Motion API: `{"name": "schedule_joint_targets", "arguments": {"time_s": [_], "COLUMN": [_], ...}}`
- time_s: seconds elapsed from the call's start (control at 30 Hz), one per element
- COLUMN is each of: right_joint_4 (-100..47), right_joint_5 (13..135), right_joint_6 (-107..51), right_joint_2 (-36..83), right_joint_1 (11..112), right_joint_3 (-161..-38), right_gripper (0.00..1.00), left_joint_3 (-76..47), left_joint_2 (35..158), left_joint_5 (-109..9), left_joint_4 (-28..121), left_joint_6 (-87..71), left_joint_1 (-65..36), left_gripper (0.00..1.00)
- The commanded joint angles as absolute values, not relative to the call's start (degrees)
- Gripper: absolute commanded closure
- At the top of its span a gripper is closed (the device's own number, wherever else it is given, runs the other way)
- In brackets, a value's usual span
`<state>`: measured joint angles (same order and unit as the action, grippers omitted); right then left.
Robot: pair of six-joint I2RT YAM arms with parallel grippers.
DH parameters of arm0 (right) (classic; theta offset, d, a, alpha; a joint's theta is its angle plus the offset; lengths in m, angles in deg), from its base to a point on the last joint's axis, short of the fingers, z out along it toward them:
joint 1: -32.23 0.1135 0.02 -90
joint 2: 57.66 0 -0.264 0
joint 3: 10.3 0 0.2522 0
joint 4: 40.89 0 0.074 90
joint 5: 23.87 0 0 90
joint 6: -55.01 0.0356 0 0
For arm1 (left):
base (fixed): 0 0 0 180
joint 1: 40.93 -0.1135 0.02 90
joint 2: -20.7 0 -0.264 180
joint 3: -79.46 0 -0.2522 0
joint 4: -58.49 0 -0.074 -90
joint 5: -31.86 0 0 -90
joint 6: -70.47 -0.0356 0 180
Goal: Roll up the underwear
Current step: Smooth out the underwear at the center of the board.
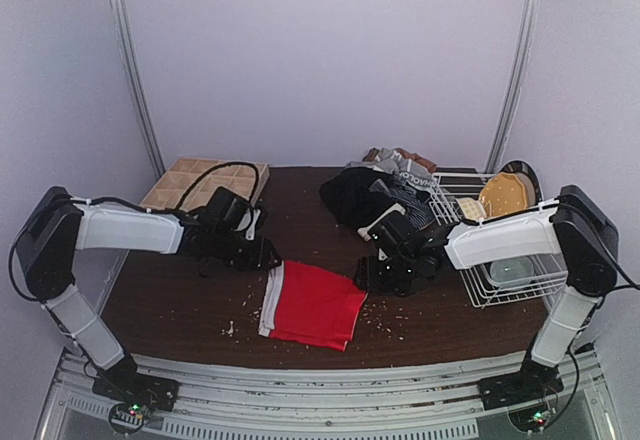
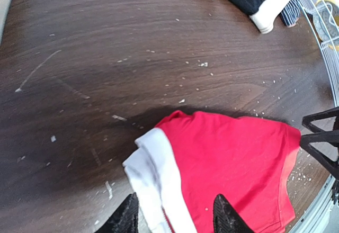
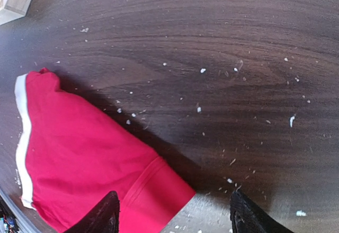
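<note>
The red underwear (image 1: 315, 305) with a pale waistband (image 1: 270, 300) lies flat on the dark table, near the front. My left gripper (image 1: 262, 252) is open just above its waistband end; in the left wrist view the fingertips (image 2: 126, 218) straddle the white waistband (image 2: 153, 175). My right gripper (image 1: 372, 272) is open above the cloth's right corner; in the right wrist view the red cloth (image 3: 79, 159) lies between and left of the fingers (image 3: 103, 217). More underwear, black and grey-striped, is piled (image 1: 375, 192) at the back.
A wooden grid tray (image 1: 205, 182) sits at the back left. A white wire rack (image 1: 505, 260) with a yellow plate (image 1: 503, 196) stands on the right. Pale crumbs dot the table (image 1: 180, 300) around the cloth.
</note>
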<state>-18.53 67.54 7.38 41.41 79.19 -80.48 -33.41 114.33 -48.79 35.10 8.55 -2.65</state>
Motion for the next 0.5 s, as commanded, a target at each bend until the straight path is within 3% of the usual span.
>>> {"name": "schedule_joint_targets", "arguments": {"time_s": [0.0, 0.23, 0.47], "right_joint_4": [-20.95, -22.72, -24.59], "right_joint_5": [70.05, 73.65, 75.84], "right_joint_6": [10.70, 13.06, 14.49], "right_joint_2": [44.49, 46.28, 47.54], "right_joint_1": [78.17, 78.41, 78.72], "right_joint_3": [-81.32, -79.45, -77.78], "right_gripper": [0.33, 0.48, 0.71], "left_joint_3": [-35.50, -37.28, -37.38], "left_joint_2": [110.13, 108.53, 108.44], "left_joint_5": [-52.64, -53.31, -53.66], "left_joint_4": [35.94, 35.91, 35.87], "left_joint_6": [9.97, 10.60, 10.80], "left_joint_1": [-3.01, -3.01, -3.03], "left_gripper": [0.53, 0.52, 0.53]}}
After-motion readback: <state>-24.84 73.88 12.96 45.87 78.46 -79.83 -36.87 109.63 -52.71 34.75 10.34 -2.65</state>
